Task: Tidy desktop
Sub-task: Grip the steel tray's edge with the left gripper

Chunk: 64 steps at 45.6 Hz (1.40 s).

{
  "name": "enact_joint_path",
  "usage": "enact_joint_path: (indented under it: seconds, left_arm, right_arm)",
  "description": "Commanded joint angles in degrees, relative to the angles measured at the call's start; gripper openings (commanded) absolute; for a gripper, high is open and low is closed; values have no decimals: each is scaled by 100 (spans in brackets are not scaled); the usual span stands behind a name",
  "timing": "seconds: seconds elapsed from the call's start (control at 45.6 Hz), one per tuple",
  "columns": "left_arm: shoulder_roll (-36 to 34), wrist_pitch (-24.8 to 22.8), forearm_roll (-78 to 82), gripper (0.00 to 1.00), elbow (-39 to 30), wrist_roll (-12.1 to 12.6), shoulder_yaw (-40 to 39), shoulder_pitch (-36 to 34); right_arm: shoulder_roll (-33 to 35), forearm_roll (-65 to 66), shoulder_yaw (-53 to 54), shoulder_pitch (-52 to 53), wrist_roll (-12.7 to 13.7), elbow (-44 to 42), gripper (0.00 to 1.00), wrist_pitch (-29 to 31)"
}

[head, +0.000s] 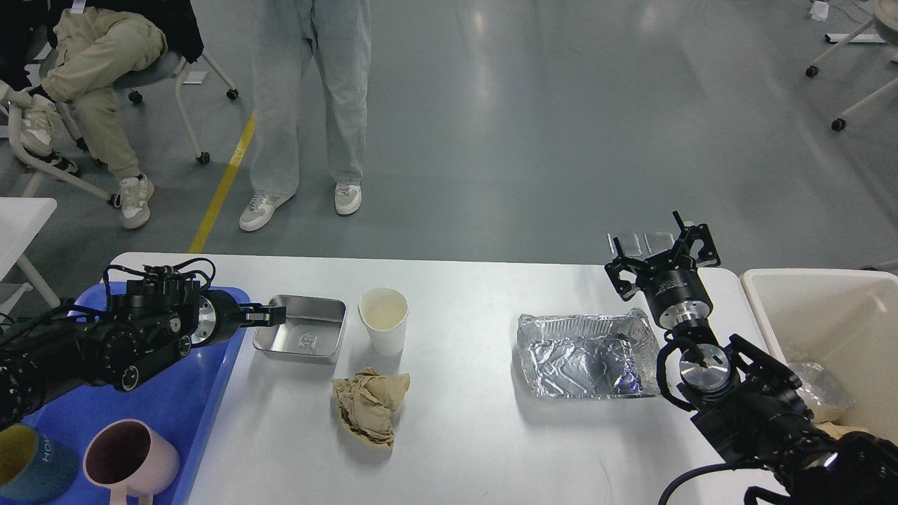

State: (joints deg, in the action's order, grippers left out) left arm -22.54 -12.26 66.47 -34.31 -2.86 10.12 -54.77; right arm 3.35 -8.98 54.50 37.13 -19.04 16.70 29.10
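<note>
The white desktop [477, 421] holds a square steel tray [302, 338], a white paper cup [383, 320], a crumpled brown paper ball [370, 405] and a crumpled foil tray [588, 355]. My left gripper [272, 316] reaches in from the left, its tips at the steel tray's left rim; its fingers are seen side-on, so I cannot tell whether they grip the rim. My right gripper [663, 247] is open and empty, held above the table's far edge just behind the foil tray.
A blue plastic tray [175, 400] at the left holds a pink mug [126, 456] and a teal mug [28, 463]. A cream bin [772, 308] with foil scraps stands at the right. A person stands beyond the table; another sits at far left.
</note>
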Motion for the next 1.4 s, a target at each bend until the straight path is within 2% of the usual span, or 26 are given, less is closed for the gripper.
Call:
enact_joint_path:
  seconds: [0.0,0.241,0.395,0.746,1.097,1.383]
  left_arm:
    - [101,48,-3,73,39,-4,-1,36]
    - [101,57,-3,70,65,-4,8,63]
    - [101,48,-3,55,144,-39,8,133]
    - [189,4,-3,37,302,-57,8,186]
    - [242,-5,-3,33,320,-65,8,291]
    - [242,-14,-3,22,320,-74,8,300]
  right_arm:
    - [8,1,0,4,-3,0,100,0]
    - [8,1,0,-22,-3,0,100,0]
    - [8,1,0,-31,5,0,100,0]
    - [8,1,0,-4,5,0,100,0]
    - [17,1,0,-4,-3,0,100,0]
    - [61,1,-9,-13,5,0,100,0]
